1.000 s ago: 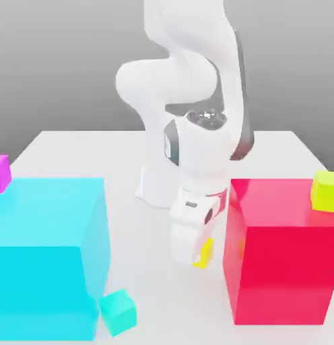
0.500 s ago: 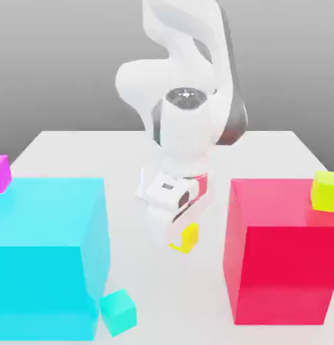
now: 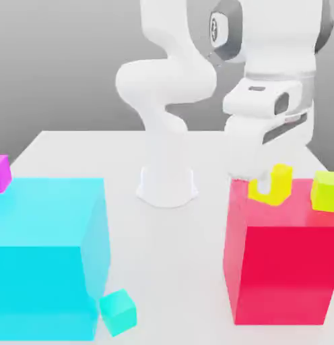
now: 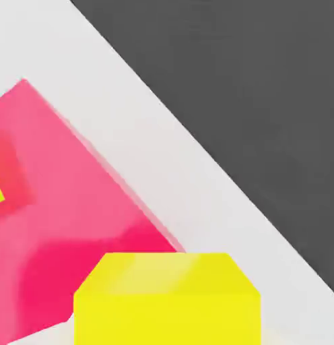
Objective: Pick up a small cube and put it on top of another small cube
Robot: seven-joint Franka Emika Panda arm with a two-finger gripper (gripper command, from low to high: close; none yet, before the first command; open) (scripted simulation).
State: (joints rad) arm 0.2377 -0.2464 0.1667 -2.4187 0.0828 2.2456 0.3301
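With the gripper [image 3: 269, 191] clamped shut on the small yellow cube [image 3: 280, 177], a careless sideways approach could knock the lime cube [image 3: 326, 191] off the red block's [image 3: 281, 269] right edge.

A big red block [image 3: 277, 269] is standing on the white table [image 3: 170, 269] directly beneath the claw [image 3: 269, 185], its top face lying just under it. A big cyan block [image 3: 45, 256] is sitting well apart from the claw, toward the exterior view's left. A small teal cube [image 3: 117, 311] is resting on the table against that cyan block's near corner, far below the claw. A small magenta cube [image 3: 1, 172] is sitting farthest from the claw, on top of the cyan block.
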